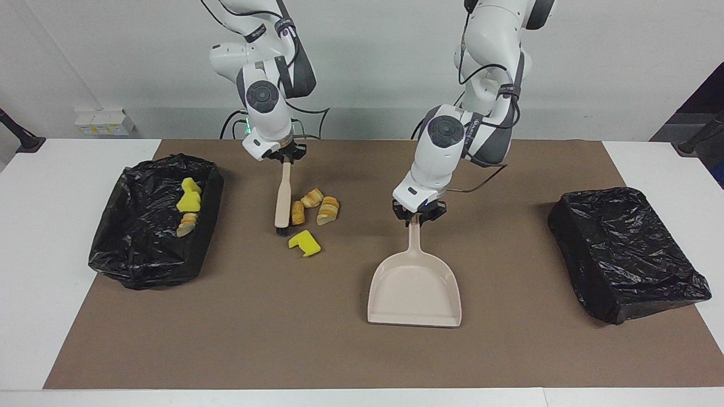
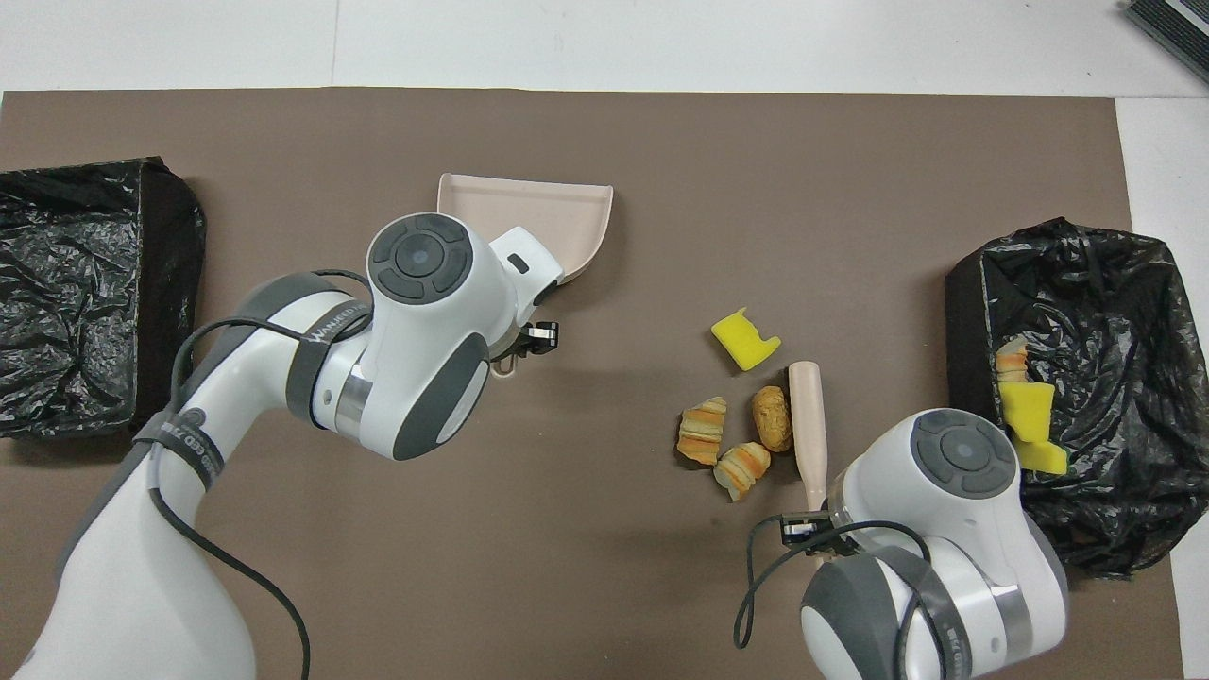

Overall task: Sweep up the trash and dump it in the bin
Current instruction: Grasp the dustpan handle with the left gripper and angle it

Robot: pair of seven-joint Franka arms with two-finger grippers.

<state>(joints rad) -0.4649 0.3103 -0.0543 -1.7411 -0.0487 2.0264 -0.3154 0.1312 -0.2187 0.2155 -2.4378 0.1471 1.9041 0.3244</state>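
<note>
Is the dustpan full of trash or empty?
Empty. The dustpan shows only its bare beige inside. The bread pieces and the yellow sponge chunk lie on the mat by the brush.

Loose trash beside a lined bin

Three golden-brown bread pieces point(image 1: 315, 206) cluster on the mat; a yellow sponge chunk point(image 1: 304, 243) lies just farther from the robots; more scraps point(image 1: 188, 207) sit inside the black-lined bin point(image 1: 141, 254).

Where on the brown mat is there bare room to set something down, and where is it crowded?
Bare: the mat between the open bin and dustpan, farther from the robots than the yellow sponge; also between the dustpan and covered bin. Crowded: around the brush and bread pieces.
</note>
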